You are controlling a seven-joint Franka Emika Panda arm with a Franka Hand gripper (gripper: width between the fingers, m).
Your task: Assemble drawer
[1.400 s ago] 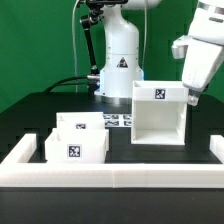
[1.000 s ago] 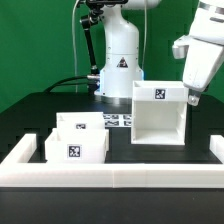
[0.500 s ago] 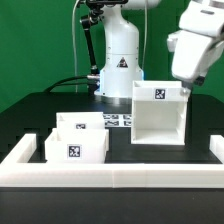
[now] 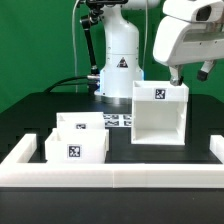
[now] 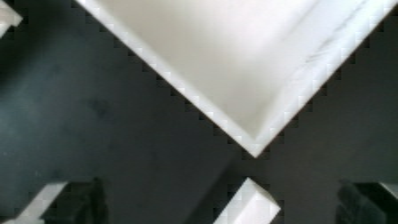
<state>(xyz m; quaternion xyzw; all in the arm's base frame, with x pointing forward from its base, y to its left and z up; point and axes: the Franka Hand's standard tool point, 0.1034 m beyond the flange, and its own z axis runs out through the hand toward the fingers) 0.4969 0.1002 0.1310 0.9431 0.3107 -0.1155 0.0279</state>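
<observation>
While tool (image 4: 190,76) hangs near housing (image 4: 160,118) of drawer, fingers stand apart, gripping nothing. Housing beside tool on black counter (image 4: 30,115), open front showing bare white inside. Square black-and-white tag (image 4: 160,95) on its upper front edge, pattern too small to read. Two small trays (image 4: 78,138) well apart from tool, lower, toward exterior view's left, close together. Second tag (image 4: 73,152) on nearer tray's front. Warning-triangle label (image 4: 121,63) on robot base behind. Wrist view: housing corner (image 5: 214,40) just short of fingers.

Claw (image 4: 191,72) high, pointing down, fingers apart
</observation>
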